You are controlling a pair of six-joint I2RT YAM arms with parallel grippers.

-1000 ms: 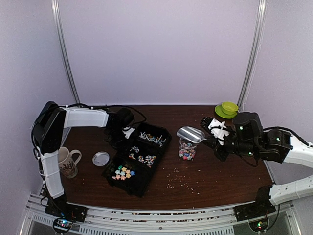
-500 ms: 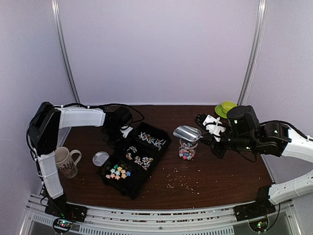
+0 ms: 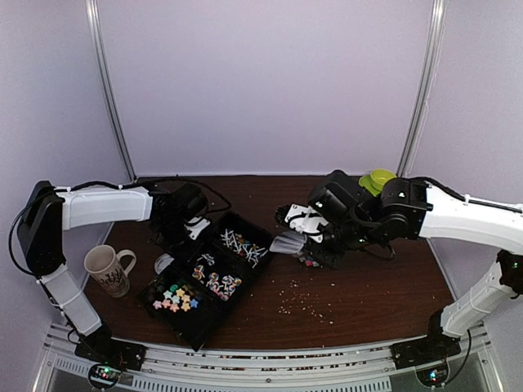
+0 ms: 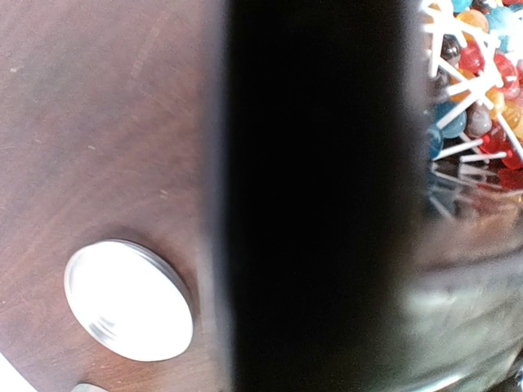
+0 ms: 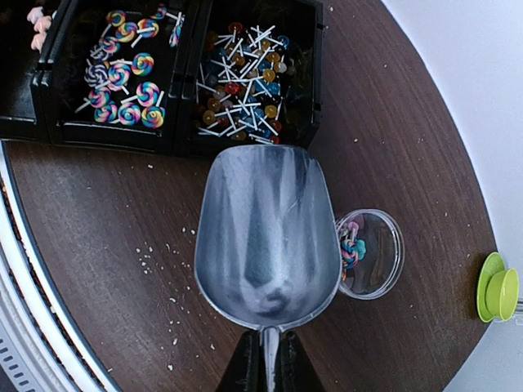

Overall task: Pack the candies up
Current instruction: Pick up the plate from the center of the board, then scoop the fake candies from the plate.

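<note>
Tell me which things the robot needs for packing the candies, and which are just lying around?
For the job:
- candies in the black tray
- metal scoop
- clear jar
- round lid, probably the jar's

Just lying about:
- mug
- green cup on its saucer
- pale crumbs

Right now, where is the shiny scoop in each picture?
Top view: scoop in the middle, just right of the tray.
Left wrist view: not in it.
Right wrist view: scoop in the centre, bowl pointing up.
Shared landmark: the black tray, seen in all three.
</note>
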